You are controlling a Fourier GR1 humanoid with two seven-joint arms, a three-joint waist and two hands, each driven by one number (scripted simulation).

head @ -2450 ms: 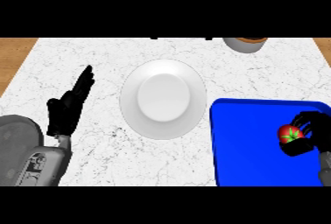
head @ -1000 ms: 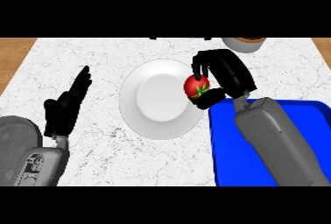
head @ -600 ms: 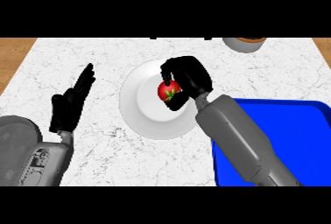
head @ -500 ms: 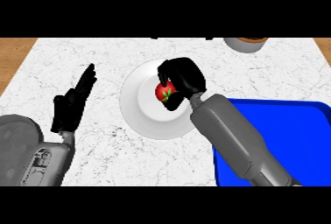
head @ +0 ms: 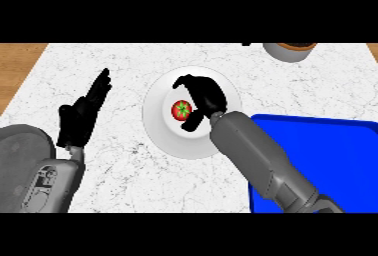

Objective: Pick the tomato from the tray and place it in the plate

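A: Where's the tomato sitting?

B: On the plate, near its middle. The plate lies at the centre of the counter.

A: And the right hand?

B: Over the plate, just right of the tomato, fingers arched around it above and to the right. Whether they touch it, I can't tell. Its forearm runs back toward the lower right, crossing the plate's rim and the tray's left edge.

A: The tray?

B: Right of the plate, just beside it, at the near right.

A: Left hand?

B: Left of the plate, apart from it, fingers pointing away.

A: Anything behind?

B: A bowl at the far right edge, well apart from the plate.
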